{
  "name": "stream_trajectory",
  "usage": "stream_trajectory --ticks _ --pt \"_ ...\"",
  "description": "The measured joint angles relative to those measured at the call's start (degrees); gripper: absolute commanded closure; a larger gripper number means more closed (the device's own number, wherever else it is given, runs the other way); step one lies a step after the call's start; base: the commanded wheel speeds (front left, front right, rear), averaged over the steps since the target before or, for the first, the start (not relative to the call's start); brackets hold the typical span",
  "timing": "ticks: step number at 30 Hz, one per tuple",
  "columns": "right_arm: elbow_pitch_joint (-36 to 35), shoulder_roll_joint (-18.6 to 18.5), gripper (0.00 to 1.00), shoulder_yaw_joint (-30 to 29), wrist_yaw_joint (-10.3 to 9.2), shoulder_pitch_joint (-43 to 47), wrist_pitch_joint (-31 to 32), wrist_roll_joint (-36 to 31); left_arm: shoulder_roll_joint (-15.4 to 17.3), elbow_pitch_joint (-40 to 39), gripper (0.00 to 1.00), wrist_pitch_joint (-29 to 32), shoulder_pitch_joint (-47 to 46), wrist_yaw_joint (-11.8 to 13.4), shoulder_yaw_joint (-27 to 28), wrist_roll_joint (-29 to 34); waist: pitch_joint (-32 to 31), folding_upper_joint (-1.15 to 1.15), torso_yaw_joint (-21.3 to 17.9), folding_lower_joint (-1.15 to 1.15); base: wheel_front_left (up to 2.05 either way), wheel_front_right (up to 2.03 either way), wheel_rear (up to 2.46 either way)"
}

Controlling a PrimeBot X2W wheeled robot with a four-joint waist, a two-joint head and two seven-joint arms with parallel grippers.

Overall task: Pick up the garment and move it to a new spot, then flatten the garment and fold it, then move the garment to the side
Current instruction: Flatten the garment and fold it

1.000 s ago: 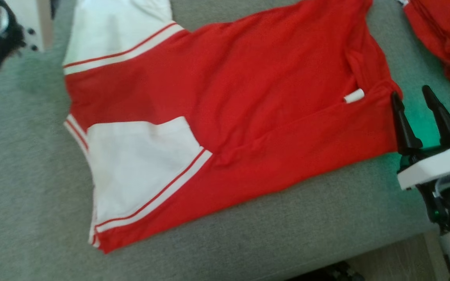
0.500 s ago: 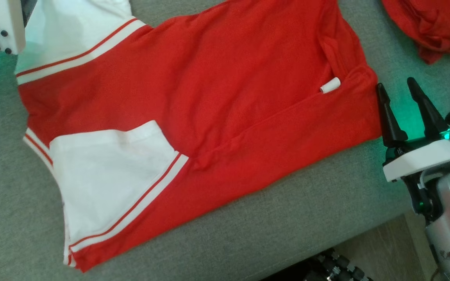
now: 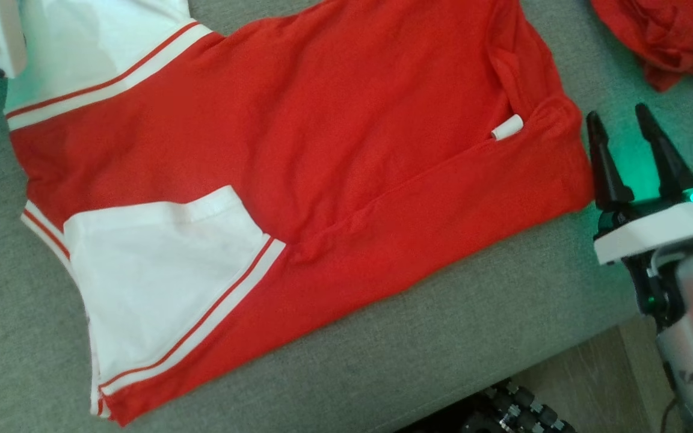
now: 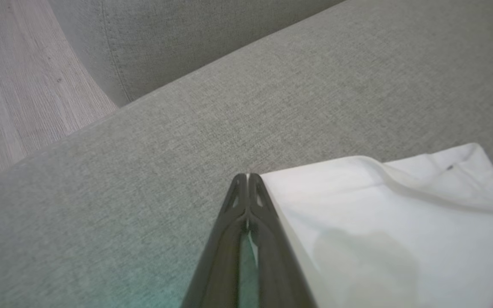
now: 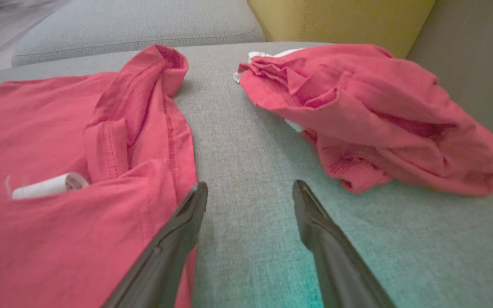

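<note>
Red T-shirt with white striped sleeves, spread flat over the grey sofa cushion near its front edge. White rolled tag near the hem, print too small to read. Left gripper pressed together at a white sleeve's edge; cloth pinched or not, unclear. Right gripper spread wide, just beside the hem, crumpled red garment beyond.

No text is readable (the white tag on the garment shows only a blur).
</note>
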Motion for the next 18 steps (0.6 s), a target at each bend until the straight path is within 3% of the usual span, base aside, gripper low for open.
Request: stream_trajectory --ticks 5,8,12,18 --pt "-0.25 -0.53 0.00 0.10 0.00 -1.93 0.07 1.45 -0.01 -0.09 1.00 0.01 -0.07 -0.23 -0.02 -0.02 -0.04 0.00 0.44 0.00 0.00 0.00 0.00" --pt "-0.88 -1.31 0.00 0.97 0.00 -6.96 3.65 5.13 -0.02 -0.15 1.00 0.67 -0.06 -0.44 -0.12 -0.60 -0.31 0.00 0.80 0.00 0.00 0.00 0.00" --pt "0.56 -2.97 0.00 4.63 0.00 -17.03 12.23 10.46 -0.19 -0.92 1.00 0.93 -0.06 -0.55 -0.56 -0.59 -0.53 0.00 1.87 0.00 0.00 0.00 0.00" --pt "5.88 -1.68 0.00 10.56 0.00 -27.35 23.38 19.09 -0.64 -2.07 1.00 0.53 -0.09 -1.01 -1.36 -0.44 -0.83 0.00 3.30 0.00 0.00 0.00 0.00"
